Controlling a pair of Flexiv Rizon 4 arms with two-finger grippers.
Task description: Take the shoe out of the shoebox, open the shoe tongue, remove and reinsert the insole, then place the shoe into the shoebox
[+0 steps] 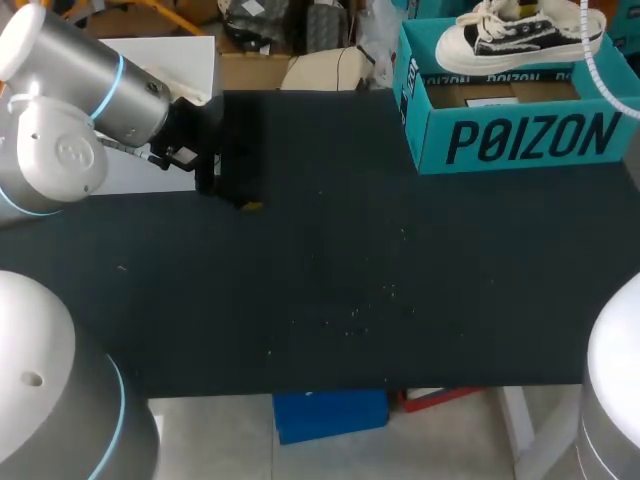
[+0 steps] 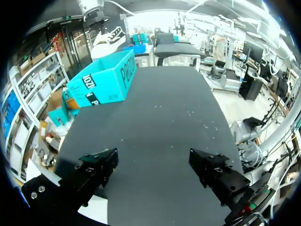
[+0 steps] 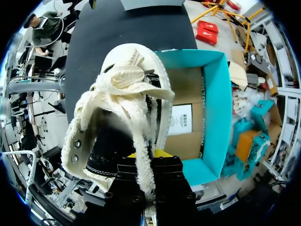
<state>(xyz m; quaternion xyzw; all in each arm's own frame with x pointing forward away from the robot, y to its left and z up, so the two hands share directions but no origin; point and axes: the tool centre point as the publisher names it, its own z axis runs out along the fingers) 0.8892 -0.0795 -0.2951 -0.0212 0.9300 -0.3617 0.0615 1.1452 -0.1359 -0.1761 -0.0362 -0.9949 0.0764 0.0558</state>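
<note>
- My left hand (image 2: 153, 162) is over the far-left part of the bench (image 1: 330, 280). It is released: the fingers stand wide apart with nothing between them.
- The bench surface between that hand and the shoebox carries no task item that I can see.
- The shoebox (image 1: 530, 140) stands at the far right corner of the bench, open at the top. A cardboard liner (image 3: 186, 94) shows inside it, and no second shoe.
- The shoe (image 1: 520, 38) is at the far side of the shoebox, level with or above its rim, not down inside it. From the right wrist view it hangs partly over the open box and partly over the bench.
- My right hand (image 3: 149, 157) is clenched on the shoe at the heel collar. Both yellow tips show, one on each side of the hanging lace.
- Step in hand, as I judge it: a transfer between shoebox and bench. These views alone do not settle whether this is the extraction or the final return.
- Next move, if extraction: carry the shoe to mid-bench, set it sole down, then bring the left hand in to steady it for the tongue.
- Next move, if return: centre the shoe over the opening, lower it, then release.
- Count: one shoe, one shoebox, one liner, two hands. No insole is visible.
</note>
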